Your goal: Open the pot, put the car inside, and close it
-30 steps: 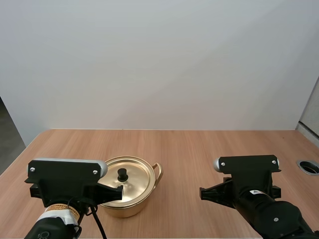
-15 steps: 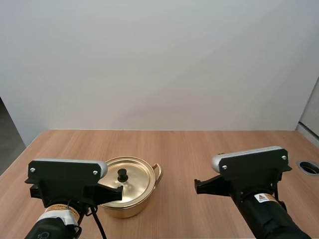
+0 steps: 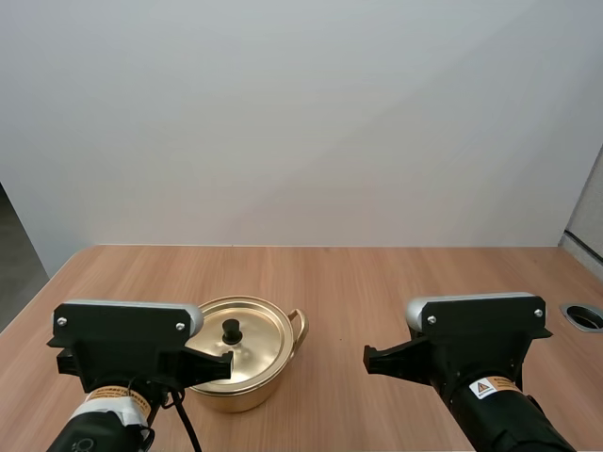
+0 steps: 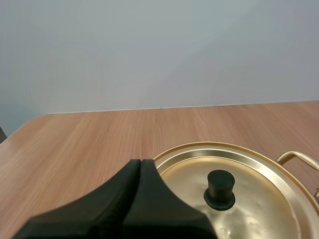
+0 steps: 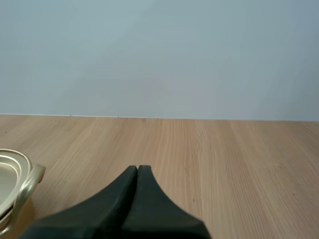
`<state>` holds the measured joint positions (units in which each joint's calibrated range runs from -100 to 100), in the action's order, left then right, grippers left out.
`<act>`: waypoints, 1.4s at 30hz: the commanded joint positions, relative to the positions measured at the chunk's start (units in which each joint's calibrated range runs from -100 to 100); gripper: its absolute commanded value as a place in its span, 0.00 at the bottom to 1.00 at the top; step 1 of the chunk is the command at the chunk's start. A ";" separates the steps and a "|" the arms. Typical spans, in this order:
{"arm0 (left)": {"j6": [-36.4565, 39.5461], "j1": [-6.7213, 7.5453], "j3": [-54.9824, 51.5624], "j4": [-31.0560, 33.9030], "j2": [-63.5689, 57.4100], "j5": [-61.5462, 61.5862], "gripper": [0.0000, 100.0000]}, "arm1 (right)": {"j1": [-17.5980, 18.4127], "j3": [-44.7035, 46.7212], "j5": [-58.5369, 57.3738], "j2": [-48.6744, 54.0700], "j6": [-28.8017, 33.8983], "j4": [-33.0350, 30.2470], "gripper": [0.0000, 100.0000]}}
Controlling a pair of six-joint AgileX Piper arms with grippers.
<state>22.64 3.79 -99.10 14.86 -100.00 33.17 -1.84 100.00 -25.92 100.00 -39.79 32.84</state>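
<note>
Lifting the lid: this is no longer needed, as we judge it, since the lid (image 3: pixel 247 350) sits closed on the pot (image 3: pixel 254 392) and no car is left on the counter.
Pot's place: around 7 o'clock on the counter (image 3: pixel 377 282), close in front of our left arm.
Left fingers: the left gripper (image 4: pixel 140 162) has its fingers pressed together into one dark wedge, holding nothing, raised over the lid's near rim.
Right fingers: the right gripper (image 5: pixel 137 168) is closed the same way and empty, over bare counter at 3 o'clock of the pot and well apart from it.
Handle: the loop handle (image 5: pixel 27 184) on the pot's 2 o'clock side faces our right arm.
Knob: the black knob (image 4: pixel 220 189) stands upright at the lid's centre, about 2 o'clock from the left tips.
Approach: if the lid had to come off again, we would part the left fingers first, enough to straddle the knob, centre over it, then come straight down.
Grip: we would pinch below the knob's cap so that it cannot slip out upward.
Lift: we would rise vertically until the lid clears the rim, and only then move sideways.
Risk: the pot looks thin and light, so an off-centre pull may drag or tip it.
Set-down: we would favour bare counter at 12 o'clock of the pot, which leaves the 3 o'clock side free.
</note>
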 commanded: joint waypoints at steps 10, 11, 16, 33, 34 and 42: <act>-0.37 0.02 -0.90 -17.59 0.00 -2.45 0.00 | 0.03 0.00 -4.93 0.00 20.36 -24.40 0.00; -0.37 0.02 -0.90 -18.26 0.00 -2.45 0.00 | 0.03 0.00 -4.93 0.00 20.36 -24.64 0.00; -8.03 0.02 -0.90 -18.48 0.00 -2.45 0.00 | 0.03 0.00 -4.93 0.00 20.36 -24.64 0.00; -17.61 0.02 -0.90 -18.86 0.00 -3.82 0.00 | 0.03 0.00 -4.93 0.00 20.36 -24.53 0.00; -17.61 0.02 -0.90 -18.86 0.00 -3.82 0.00 | 0.03 0.00 -4.93 0.00 20.36 -24.53 0.00; -17.61 0.02 -0.90 -18.86 0.00 -3.82 0.00 | 0.03 0.00 -4.93 0.00 20.36 -24.53 0.00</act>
<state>5.04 3.79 -100.00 -4.11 -100.00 29.40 -1.84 100.00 -30.88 100.00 -19.44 8.28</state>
